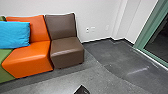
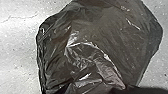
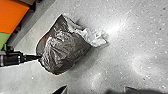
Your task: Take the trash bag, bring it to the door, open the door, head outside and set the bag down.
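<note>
1. A black, wrinkled plastic trash bag with a pale, crumpled end (image 3: pixel 66 50) was held by its dark side in the left gripper (image 3: pixel 39 58), which was closed upon it; the gripper's narrow tip was seen against the bag in the right wrist view.
2. The bag's long axis was set at a slant to the line of the left gripper. It was stretched from the broad, rounded dark end, by the gripper, to the narrower pale end.
3. The pale end was pointed away from the left gripper and away from the orange seating; the dark end was turned nearer to both.
4. The bag was seen over the speckled grey floor (image 1: pixel 72 78); whether it was touched by the floor could not be told.
5. In the left wrist view, glossy folds were bunched on the bag's near face.
6. The right gripper (image 3: pixel 94 91) was open, with nothing held.
7. By a white wall (image 1: pixel 97 12), a green seat (image 1: pixel 5 61), an orange leather-like chair (image 1: pixel 27 61) and a brown leather-like chair (image 1: pixel 66 50) were lined up side by side, and a bright blue rectangular cushion (image 1: pixel 15 35) was rested across the green and orange ones.
8. Dark glass (image 1: pixel 161 42) was bordered by a green frame (image 1: pixel 149 30), well apart from the chairs, on the robot's right.
</note>
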Robot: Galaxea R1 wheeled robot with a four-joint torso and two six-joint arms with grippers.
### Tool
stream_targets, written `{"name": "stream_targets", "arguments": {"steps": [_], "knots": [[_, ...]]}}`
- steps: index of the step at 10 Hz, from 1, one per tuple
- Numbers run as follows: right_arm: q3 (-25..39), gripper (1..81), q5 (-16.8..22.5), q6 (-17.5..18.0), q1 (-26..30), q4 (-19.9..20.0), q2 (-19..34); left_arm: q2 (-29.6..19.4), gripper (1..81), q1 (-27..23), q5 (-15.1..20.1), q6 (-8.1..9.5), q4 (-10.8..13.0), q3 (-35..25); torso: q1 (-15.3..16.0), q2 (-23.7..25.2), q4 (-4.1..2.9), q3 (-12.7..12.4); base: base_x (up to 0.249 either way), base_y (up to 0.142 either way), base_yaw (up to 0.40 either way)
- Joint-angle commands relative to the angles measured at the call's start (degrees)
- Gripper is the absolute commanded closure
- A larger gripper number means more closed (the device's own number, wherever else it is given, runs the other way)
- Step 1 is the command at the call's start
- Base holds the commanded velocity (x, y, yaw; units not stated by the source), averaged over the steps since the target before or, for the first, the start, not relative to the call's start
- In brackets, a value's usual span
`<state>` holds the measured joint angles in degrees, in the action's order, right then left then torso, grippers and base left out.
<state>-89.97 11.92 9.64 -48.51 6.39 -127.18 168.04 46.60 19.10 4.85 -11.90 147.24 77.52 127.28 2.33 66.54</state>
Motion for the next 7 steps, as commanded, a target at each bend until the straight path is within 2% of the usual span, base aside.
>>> {"name": "stream_targets", "arguments": {"steps": [1,3,4,5,6,7], "knots": [[5.3,1.0,6.4,0.1,8.8,3.9,6.3,0.2,1.0,-6.2,3.7,0.42,-0.9,0.0,3.6,5.7,0.0,0.0,0.0,0.0,0.0],[4.6,1.0,6.6,0.0,7.9,4.2,5.5,0.6,1.0,-6.2,3.7,0.42,-0.8,0.0,6.1,9.7,0.0,0.1,0.0,0.0,0.0],[4.2,1.0,6.6,0.0,7.7,4.1,5.1,0.6,1.0,-6.1,4.0,0.42,-0.9,0.0,7.6,12.0,1.32,5.2,0.0,0.0,0.0],[4.0,1.0,6.6,0.0,7.7,4.0,4.6,0.6,1.0,-6.0,4.6,0.42,-0.8,0.0,8.6,13.9,0.09,5.6,0.0,0.0,0.0],[4.0,1.0,6.6,0.0,7.8,4.0,4.5,0.5,1.0,-5.8,4.6,0.42,-0.8,0.0,9.6,15.4,0.19,6.4,0.0,0.0,0.0],[4.0,1.0,6.6,0.0,7.9,3.9,4.3,0.5,1.0,-5.8,4.6,0.42,-0.8,0.0,10.5,16.8,0.19,3.6,0.0,0.0,0.0]]}}
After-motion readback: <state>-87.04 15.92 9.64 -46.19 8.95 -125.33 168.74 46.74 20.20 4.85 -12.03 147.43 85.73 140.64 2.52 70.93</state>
